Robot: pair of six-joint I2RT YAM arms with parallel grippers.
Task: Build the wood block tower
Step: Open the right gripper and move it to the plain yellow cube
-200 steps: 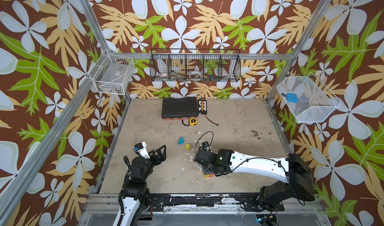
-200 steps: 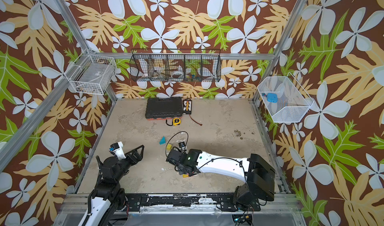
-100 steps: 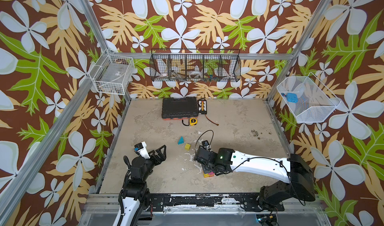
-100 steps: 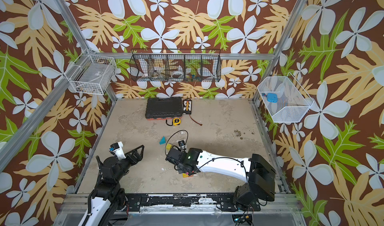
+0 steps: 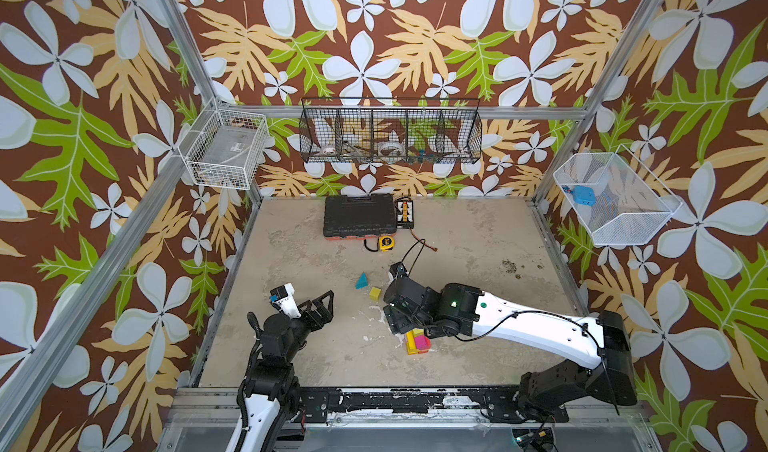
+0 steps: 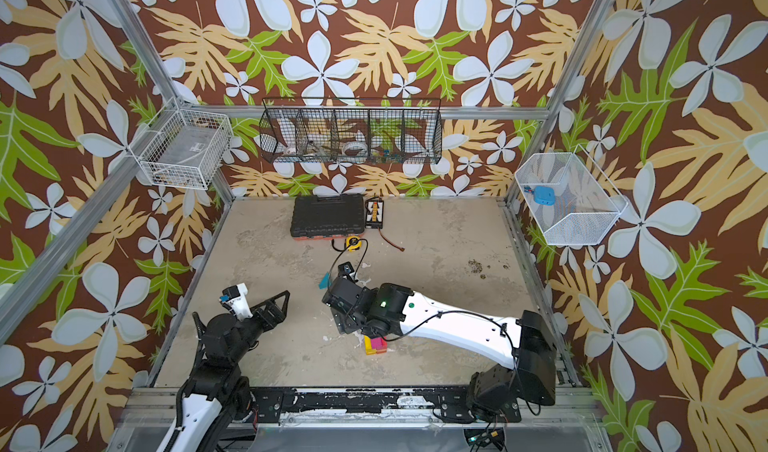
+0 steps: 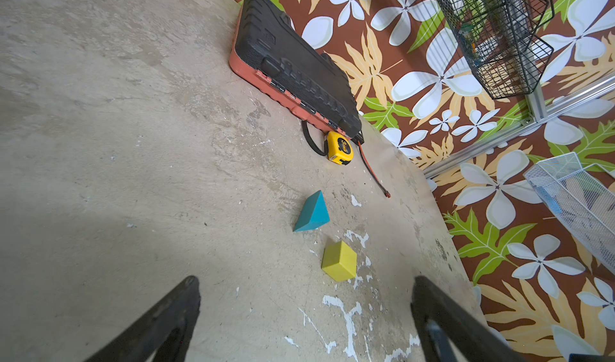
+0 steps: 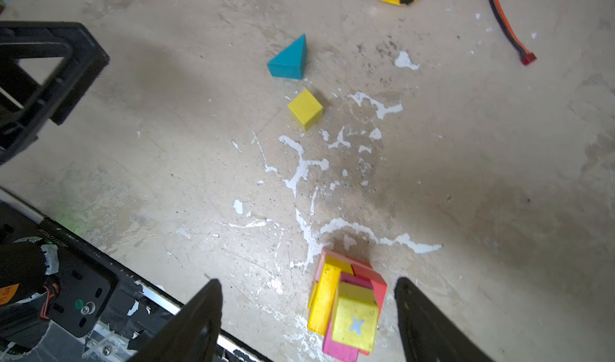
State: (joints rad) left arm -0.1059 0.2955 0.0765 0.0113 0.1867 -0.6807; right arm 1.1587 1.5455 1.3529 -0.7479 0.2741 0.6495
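Your right tool (image 8: 307, 281), spread over the tower (image 8: 346, 310), has the yellow cube (image 8: 305, 109) just beyond, before the teal wedge (image 8: 289, 62).

The right arm (image 5: 536, 331), at 5 o'clock on the desk (image 5: 353, 362) in both top views, is wearing a long white shell with black joints and a chunky black base. A tiny green light (image 5: 452, 303) is glowing on its black wrist, and a thin black cable (image 5: 519, 312) is running along the white part. The left arm (image 5: 278, 333), at 7 o'clock, is showing black joints, a white lower tube and a small white camera (image 5: 283, 295) with a blue spot. The left fingers (image 7: 159, 323) and right fingers (image 8: 429, 323) are looking black and three-cornered.
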